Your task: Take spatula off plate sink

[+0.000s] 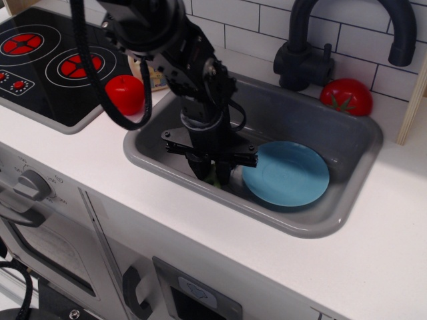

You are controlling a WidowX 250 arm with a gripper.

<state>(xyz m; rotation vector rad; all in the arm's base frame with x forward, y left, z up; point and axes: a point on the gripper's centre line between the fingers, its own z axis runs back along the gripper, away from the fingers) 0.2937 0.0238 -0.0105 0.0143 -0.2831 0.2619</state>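
Gripper low in the sink, near its front-left wall, jaws narrow around the spatula, only a green sliver showing. Plate just right, bare. Best to set it flat on the floor, then release, clear of the plate rim.

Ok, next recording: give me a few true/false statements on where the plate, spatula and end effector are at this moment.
1. The plate lies inside the sink. True.
2. The spatula rests on the plate. False: the plate is bare; a bit of green shows at the end effector, left of the plate.
3. The end effector is down in the sink. True.
4. The end effector hovers over the hob. False: it is in the sink.
5. A red tomato sits beside the faucet. True.
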